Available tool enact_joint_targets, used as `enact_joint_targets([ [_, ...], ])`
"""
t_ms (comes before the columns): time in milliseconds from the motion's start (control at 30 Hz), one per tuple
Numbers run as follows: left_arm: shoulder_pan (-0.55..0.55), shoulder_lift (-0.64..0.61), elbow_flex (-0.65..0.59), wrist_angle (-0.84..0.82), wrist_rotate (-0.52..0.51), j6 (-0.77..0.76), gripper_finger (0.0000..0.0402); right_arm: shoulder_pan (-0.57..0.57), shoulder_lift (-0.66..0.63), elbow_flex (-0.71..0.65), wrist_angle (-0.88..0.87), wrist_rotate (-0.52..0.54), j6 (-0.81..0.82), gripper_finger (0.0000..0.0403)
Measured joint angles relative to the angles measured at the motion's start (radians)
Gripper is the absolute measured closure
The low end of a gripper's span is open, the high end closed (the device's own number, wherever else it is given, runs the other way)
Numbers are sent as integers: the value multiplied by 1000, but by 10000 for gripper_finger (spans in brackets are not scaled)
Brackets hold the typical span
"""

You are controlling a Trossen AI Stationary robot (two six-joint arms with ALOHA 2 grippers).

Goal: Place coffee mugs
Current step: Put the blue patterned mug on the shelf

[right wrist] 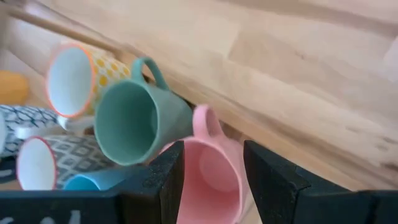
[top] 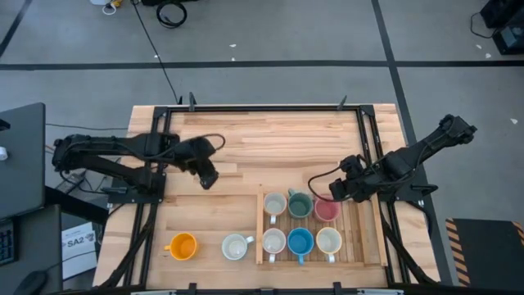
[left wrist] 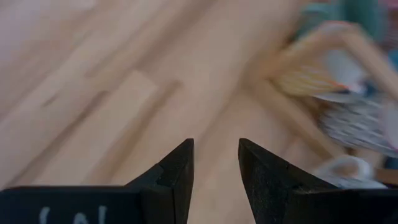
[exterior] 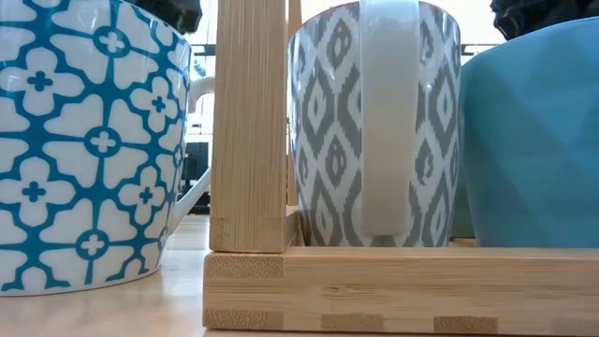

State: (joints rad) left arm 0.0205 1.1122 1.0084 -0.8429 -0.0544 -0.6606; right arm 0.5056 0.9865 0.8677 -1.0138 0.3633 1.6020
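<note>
- Outside the slatted bamboo tray (top: 360, 238), on the bare wooden table (top: 278, 139), you have two mugs left: the orange ceramic mug (top: 182, 246) and, nearer the tray, a white patterned mug (top: 236, 247), just beside the tray's left edge.
- Six mugs already sit inside the tray, among them the dark green mug (top: 300, 203), the pink mug (top: 326, 209) and the blue mug (top: 300, 241).
- Your left gripper (top: 208, 179) is the closer one to the loose pair; both lie toward the table's near edge from it. Its fingers stand a little apart, holding nothing.
- Your right gripper (right wrist: 211, 180) hangs at the pink mug, fingers a little apart, apparently not clamping, though contact is hard to judge.
</note>
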Motion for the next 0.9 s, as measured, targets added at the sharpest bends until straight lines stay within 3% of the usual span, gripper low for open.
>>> enact_joint_targets([
  [200, -211, 8, 0, 146, -10, -37, 269, 0, -14, 0, 2, 42, -9, 232],
  [467, -478, 121, 1, 285, -151, -66, 269, 0, 6, 0, 14, 44, -9, 232],
  [633, -568, 229, 1, 343, -189, -92, 269, 0, 26, 0, 33, 43, -9, 232],
  [900, -609, 358, 0, 415, -208, -94, 269, 0, 42, 0, 63, 39, -43, 232],
])
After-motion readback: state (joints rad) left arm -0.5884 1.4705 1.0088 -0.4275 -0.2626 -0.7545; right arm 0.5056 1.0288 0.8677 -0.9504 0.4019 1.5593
